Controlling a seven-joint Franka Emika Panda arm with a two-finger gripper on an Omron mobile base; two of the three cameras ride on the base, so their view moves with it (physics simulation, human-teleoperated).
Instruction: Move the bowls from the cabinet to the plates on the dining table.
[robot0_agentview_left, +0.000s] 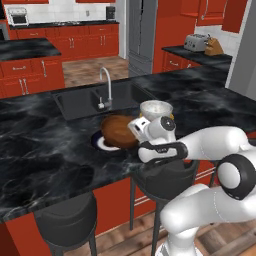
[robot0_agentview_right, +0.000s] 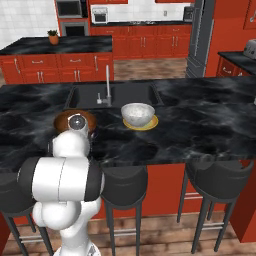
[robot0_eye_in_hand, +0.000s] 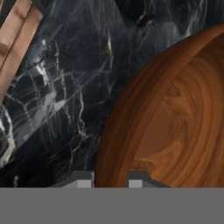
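Two base cameras look forward and down from behind the arm, left and right, across the long black white-veined marble island top (both taking in its chrome faucet and sink). The hand camera looks close along the gripper at the glossy brown wood-grain bowl.

Two bowls on plates on the dining table, before the sink

We see the speckled bowl on its plate just right of the faucet; left of it the wooden bowl sits tilted over the other plate. Stools stand under the table's near edge, and a toaster sits on the counter behind.
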